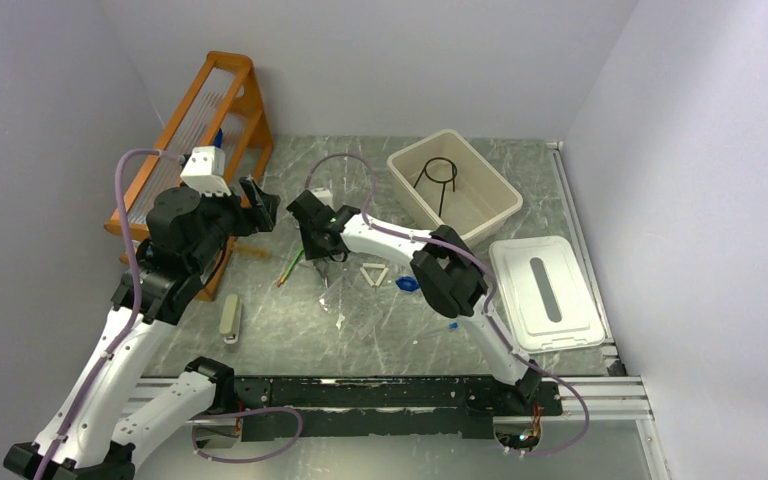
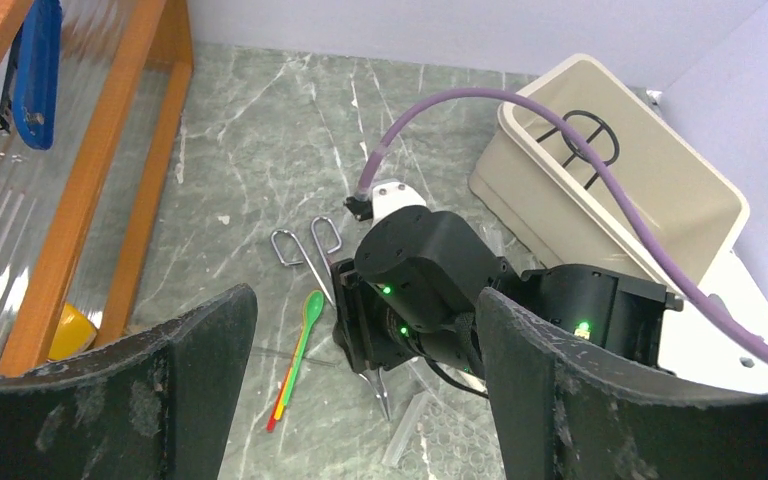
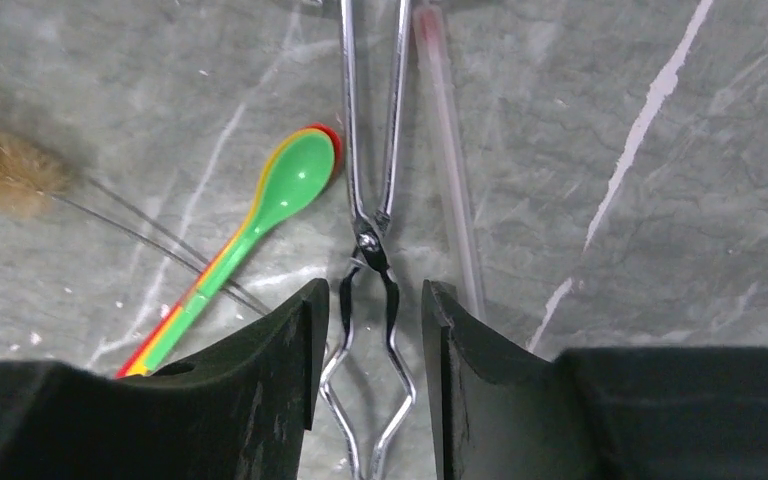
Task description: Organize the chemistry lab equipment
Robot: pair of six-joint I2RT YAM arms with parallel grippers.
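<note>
Metal tongs (image 3: 370, 200) lie on the marble table, their loop handles showing in the left wrist view (image 2: 305, 245). My right gripper (image 3: 370, 300) is low over them, fingers open either side of the jaws end, gaps showing on both sides. It also shows in the top view (image 1: 312, 236). A green-handled spoon (image 3: 260, 220) lies just left of the tongs and a thin clear tube (image 3: 445, 150) just right. My left gripper (image 1: 260, 205) is open and empty, raised beside the rack. The black wire ring (image 1: 438, 172) stands in the beige bin (image 1: 490, 185). A white triangle (image 1: 373, 274) and a blue piece (image 1: 407, 284) lie near the right arm.
The orange wooden rack (image 1: 195, 130) stands at the back left. A white lid (image 1: 545, 290) lies right of the bin. A small beige block (image 1: 229, 318) lies at front left. A brown brush (image 3: 0, 165) lies left of the spoon. Clear plastic pieces (image 1: 338, 300) lie mid-table.
</note>
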